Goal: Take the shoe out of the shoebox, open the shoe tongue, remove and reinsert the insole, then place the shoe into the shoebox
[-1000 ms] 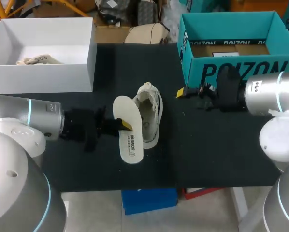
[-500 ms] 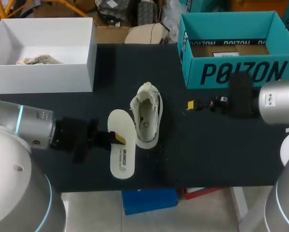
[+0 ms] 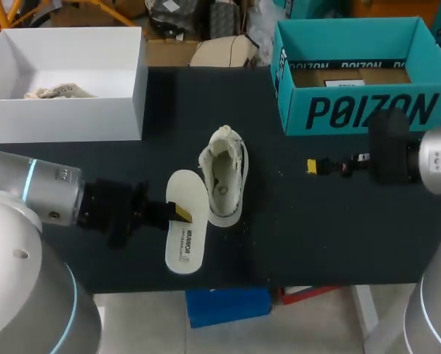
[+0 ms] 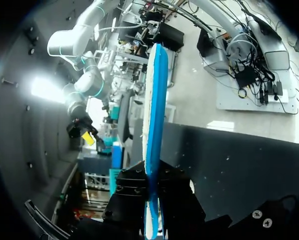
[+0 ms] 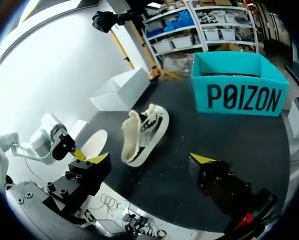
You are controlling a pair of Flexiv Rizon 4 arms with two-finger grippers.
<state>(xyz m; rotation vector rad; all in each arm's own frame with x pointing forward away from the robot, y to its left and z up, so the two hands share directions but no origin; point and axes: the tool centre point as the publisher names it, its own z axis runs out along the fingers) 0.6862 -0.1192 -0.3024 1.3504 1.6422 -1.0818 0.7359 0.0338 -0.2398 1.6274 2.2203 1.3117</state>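
Observation:
A cream shoe (image 3: 223, 181) lies on the black table (image 3: 316, 236), mid-table, with its opening facing up. Just to its left, the cream insole (image 3: 185, 230) sits outside the shoe, and my left gripper (image 3: 181, 214) is shut on its edge. In the left wrist view the insole (image 4: 154, 115) stands edge-on between the fingers and shows a blue underside. My right gripper (image 3: 313, 167) is open with nothing in it, to the right of the shoe and in front of the teal shoebox (image 3: 357, 110). In the right wrist view the shoe (image 5: 142, 131) lies ahead of the open gripper (image 5: 149, 160).
A white open box (image 3: 66, 110) with a pale object inside stands at the back left. The teal shoebox (image 5: 239, 92) occupies the back right. Bare black table shows between shoe and right gripper.
My left gripper has drawn the insole left and toward the table's front, away from the shoe. My right arm has pulled back to the right, away from the shoe.

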